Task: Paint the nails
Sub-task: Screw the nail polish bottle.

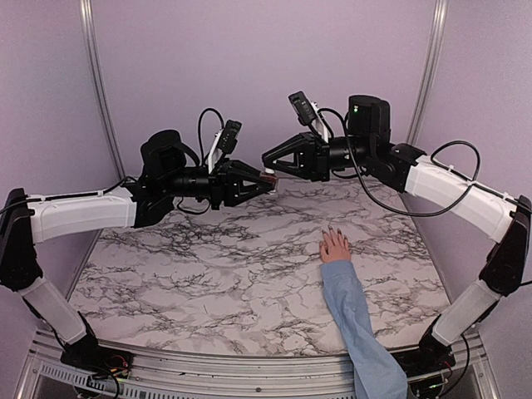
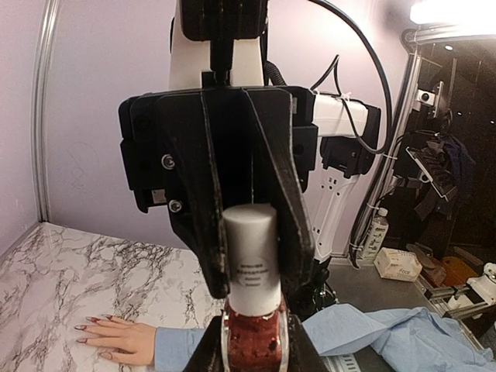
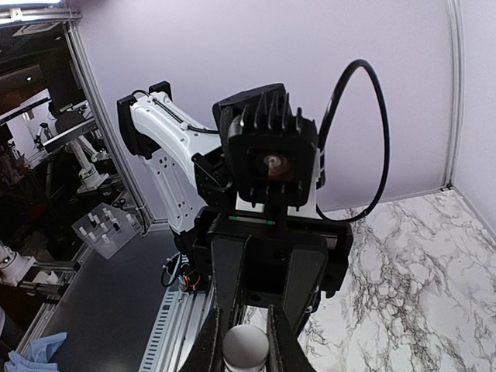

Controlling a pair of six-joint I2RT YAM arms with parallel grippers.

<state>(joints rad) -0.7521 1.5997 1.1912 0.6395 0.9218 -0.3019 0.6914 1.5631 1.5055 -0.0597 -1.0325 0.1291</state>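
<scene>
Above the far middle of the marbled surface (image 1: 208, 266), the two arms meet tip to tip in the air. The left gripper (image 2: 254, 358) is closed on a small bottle (image 2: 254, 339) of dark red polish, one finger on each side of the glass body. The bottle's white cap (image 2: 250, 256) points toward the opposite arm. The right gripper (image 3: 246, 353) is closed on that cap, and its black fingers clamp the cap from both sides. Both grippers and the bottle are raised clear of the surface.

On the right half of the surface, a small pinkish hand (image 1: 335, 246) lies palm down with the fingers spread and pointing toward the far wall. The nails (image 2: 87, 322) are long and pointed. They read as dark from above and as dark red from the left wrist camera. A light-blue sleeve (image 1: 356, 320) covers the forearm, which runs back to the near edge by the right arm's base. The hand rests well apart from both grippers, lower and nearer to the bases. Neither gripper touches it.
</scene>
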